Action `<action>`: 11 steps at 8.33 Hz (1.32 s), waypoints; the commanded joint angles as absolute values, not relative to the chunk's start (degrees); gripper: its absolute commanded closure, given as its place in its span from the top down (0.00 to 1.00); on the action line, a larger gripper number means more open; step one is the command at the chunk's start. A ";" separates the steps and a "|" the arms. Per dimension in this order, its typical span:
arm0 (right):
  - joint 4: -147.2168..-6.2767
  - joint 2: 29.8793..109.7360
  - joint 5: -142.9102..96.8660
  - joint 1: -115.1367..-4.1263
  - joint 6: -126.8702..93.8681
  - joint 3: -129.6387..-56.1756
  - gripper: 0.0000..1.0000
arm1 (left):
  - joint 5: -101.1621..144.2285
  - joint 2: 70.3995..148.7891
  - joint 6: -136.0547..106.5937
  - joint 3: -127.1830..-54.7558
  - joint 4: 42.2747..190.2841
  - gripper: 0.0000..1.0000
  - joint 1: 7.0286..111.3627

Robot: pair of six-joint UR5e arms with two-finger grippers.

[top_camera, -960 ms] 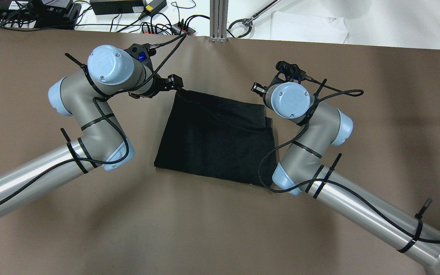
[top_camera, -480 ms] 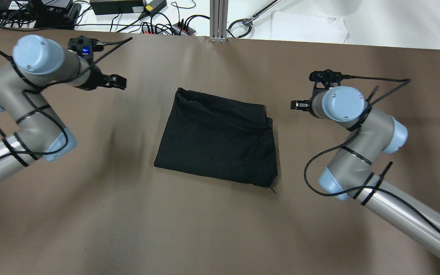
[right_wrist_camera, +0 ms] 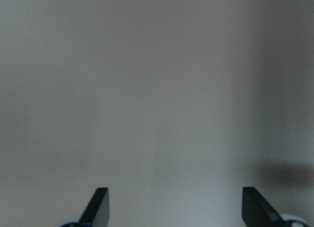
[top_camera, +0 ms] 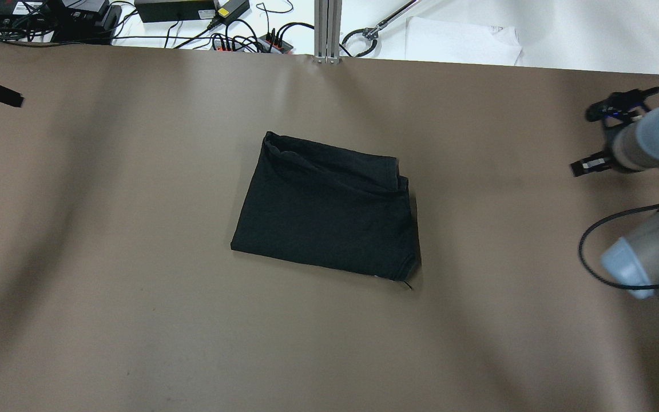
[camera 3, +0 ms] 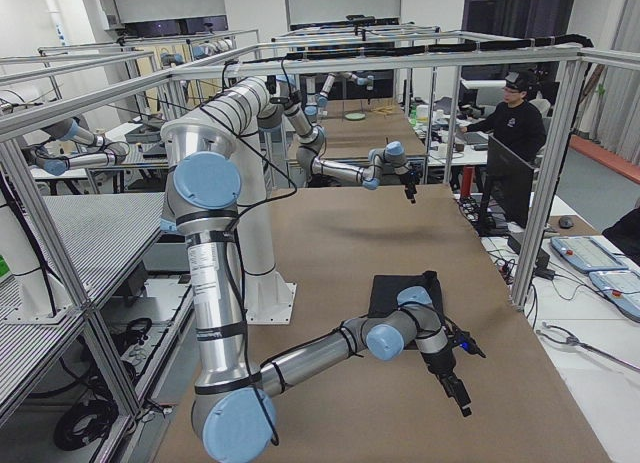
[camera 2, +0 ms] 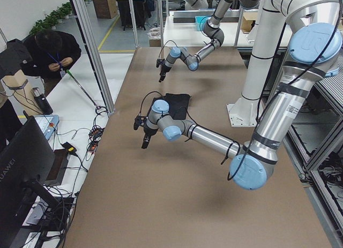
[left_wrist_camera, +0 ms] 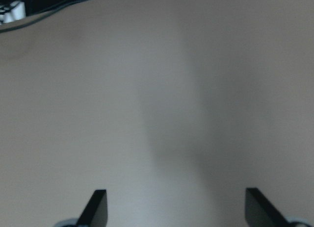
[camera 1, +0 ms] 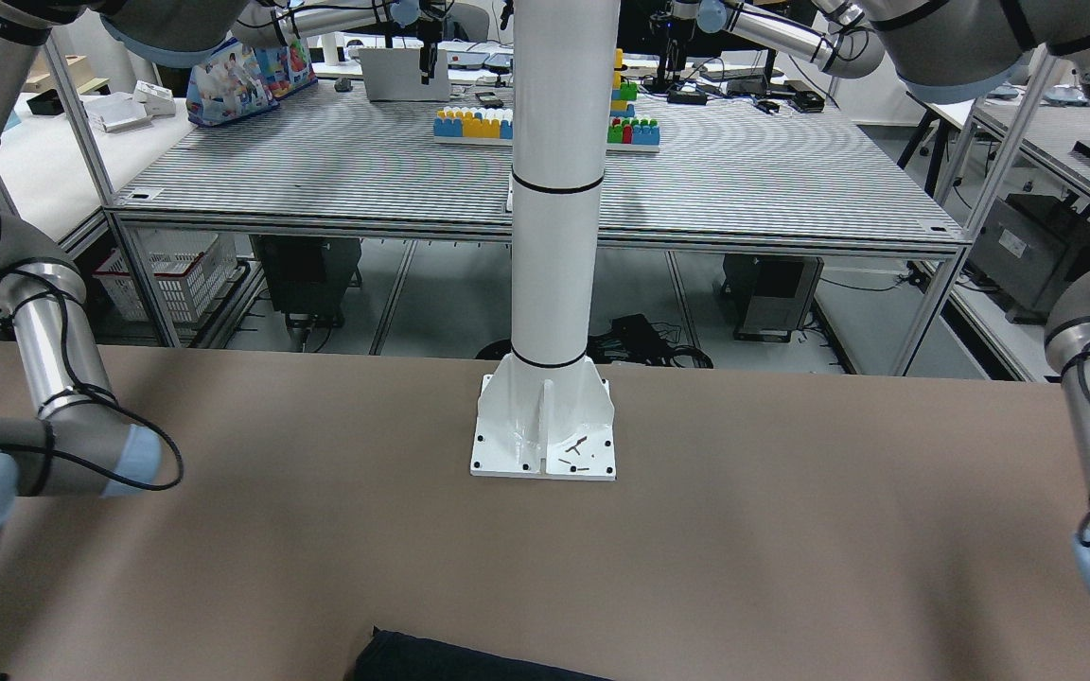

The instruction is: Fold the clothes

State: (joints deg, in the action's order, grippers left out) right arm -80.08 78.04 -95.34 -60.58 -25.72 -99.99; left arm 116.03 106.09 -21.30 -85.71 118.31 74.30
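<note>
Clothes [top_camera: 326,214] lie folded in the middle of the brown desk [top_camera: 135,297].
The black cloth is a flat block with one bumpy edge at the far side. The left hand [left_wrist_camera: 175,197] hangs over the desk's left edge, well apart from the cloth, its two fingers spread wide and holding nothing. The right hand [right_wrist_camera: 174,197] hangs by the right edge, spread wide and empty too.

Bare counter [top_camera: 135,320] runs all round the folded clothes [top_camera: 326,209], which lie at its middle. The white pillar [camera 1: 553,236] stands on the robot-side edge, apart from the clothes. The left gripper [left_wrist_camera: 176,207] hangs over the counter's left end, the right gripper [right_wrist_camera: 174,207] over its right end, each with jaws spread above bare surface.
</note>
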 commanded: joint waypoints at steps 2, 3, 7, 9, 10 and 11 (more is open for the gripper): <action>-81.40 91.63 -94.84 -80.19 3.83 -104.41 0.95 | 113.13 99.51 4.87 -85.69 114.53 1.00 90.93; -80.95 95.76 -94.75 -84.59 6.22 -107.11 0.95 | 110.68 96.45 8.58 -86.56 114.70 1.00 94.10; -78.83 102.84 -91.31 -91.49 13.28 -113.19 0.95 | 103.35 85.17 18.99 -90.69 123.24 1.00 100.27; -79.80 102.22 -94.13 -91.76 13.18 -113.46 0.95 | 102.84 87.18 13.39 -92.89 116.90 1.00 100.28; -79.63 102.74 -93.78 -91.84 13.01 -113.64 0.95 | 102.83 87.36 13.53 -93.42 116.98 1.00 100.20; -79.63 102.66 -93.69 -91.76 13.01 -113.56 0.95 | 102.92 87.54 13.45 -93.60 117.42 1.00 100.20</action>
